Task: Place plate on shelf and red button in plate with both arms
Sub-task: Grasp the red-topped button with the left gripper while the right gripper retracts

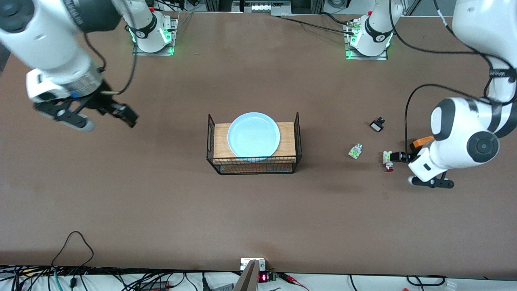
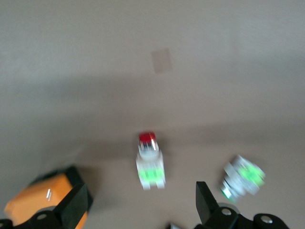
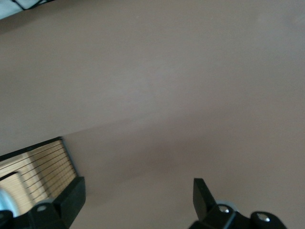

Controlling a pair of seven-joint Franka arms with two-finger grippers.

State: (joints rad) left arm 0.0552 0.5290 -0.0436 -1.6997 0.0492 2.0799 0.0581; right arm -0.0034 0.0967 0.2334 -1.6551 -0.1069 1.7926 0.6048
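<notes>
The pale blue plate [image 1: 253, 135] lies on the wooden board [image 1: 221, 139] inside a black wire basket at the table's middle. The red button [image 1: 388, 160], white with a green top and a red tip, lies on the table toward the left arm's end. My left gripper [image 1: 398, 157] is low beside it. In the left wrist view the button [image 2: 150, 164] lies just ahead of the gap of the open, empty left gripper [image 2: 140, 210]. My right gripper [image 1: 107, 120] is open and empty over bare table toward the right arm's end; it also shows in its wrist view [image 3: 138, 202].
A similar white-green piece [image 1: 355, 150] without a red tip lies beside the button toward the basket [image 1: 254, 166]. A small black-and-white piece [image 1: 377, 124] lies farther from the camera. An orange block [image 1: 421, 142] sits by the left hand. Cables run along the table's near edge.
</notes>
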